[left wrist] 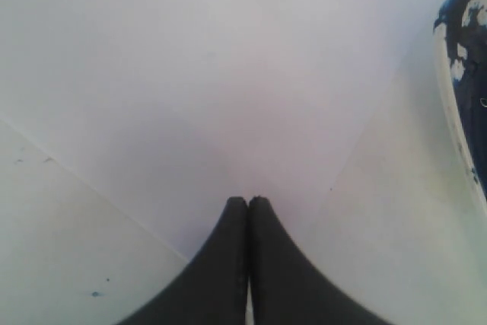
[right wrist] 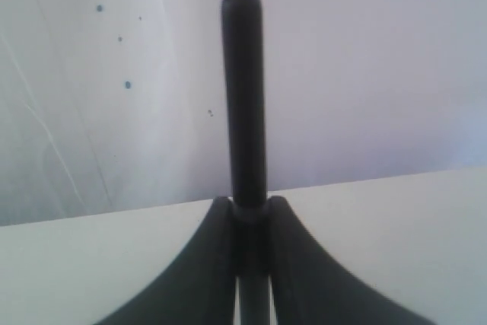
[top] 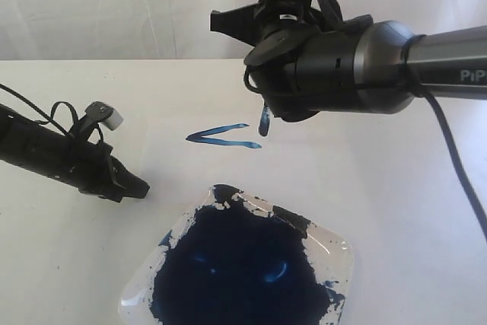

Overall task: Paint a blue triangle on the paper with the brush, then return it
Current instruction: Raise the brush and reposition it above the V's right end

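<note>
The brush (top: 264,121) is hanging tip-down in the right gripper (right wrist: 243,205), jaws clamping its handle, at the open end of the blue triangle (top: 224,138) on the paper (left wrist: 228,74) — 2 sides are showing, so the closing stroke is likely coming next, needing light contact.

An unfinished blue triangle (top: 224,137) on white paper (left wrist: 228,74), black-handled brush (right wrist: 243,97) tipped blue, clear tray (top: 340,251) smeared dark blue.

Left hand (left wrist: 248,203) matte black, right arm (top: 380,58) grey-banded, cable (top: 456,165) black.
</note>
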Tool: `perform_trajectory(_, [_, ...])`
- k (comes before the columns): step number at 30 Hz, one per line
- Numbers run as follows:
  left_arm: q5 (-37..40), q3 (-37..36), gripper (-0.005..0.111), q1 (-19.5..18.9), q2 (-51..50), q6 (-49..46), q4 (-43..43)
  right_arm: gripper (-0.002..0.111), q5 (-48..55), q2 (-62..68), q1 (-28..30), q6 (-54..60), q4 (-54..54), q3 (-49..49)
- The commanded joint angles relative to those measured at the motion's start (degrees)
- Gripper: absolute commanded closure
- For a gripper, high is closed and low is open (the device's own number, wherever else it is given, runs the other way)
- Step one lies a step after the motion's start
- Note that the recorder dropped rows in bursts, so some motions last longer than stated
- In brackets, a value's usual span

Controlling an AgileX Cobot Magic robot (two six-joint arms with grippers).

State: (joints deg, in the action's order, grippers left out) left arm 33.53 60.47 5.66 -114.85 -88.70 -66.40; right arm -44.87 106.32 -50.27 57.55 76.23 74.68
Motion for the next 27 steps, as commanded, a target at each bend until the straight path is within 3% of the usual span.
perform_trajectory(1, [1.09,-0.01,0.107,0.24,0.24,0.16,0.14,0.108,-0.54,-0.98,0.02,-3.87,-3.94,-0.07])
perform_trajectory(13, [1.09,-0.01,0.107,0.24,0.24,0.16,0.14,0.108,-1.26,-0.77,0.25,-6.91,-16.75,0.06])
perform_trajectory(19, [1.09,-0.01,0.107,0.24,0.24,0.16,0.14,0.108,16.23,-0.77,6.33,-12.60,-19.21,1.27])
perform_trajectory(23, [1.09,-0.01,0.107,0.24,0.24,0.16,0.14,0.108,21.00,-1.90,9.89,-16.33,-29.06,1.93])
perform_trajectory(27, [1.09,-0.01,0.107,0.24,0.24,0.16,0.14,0.108,36.39,-2.04,15.86,-25.28,-39.05,6.21])
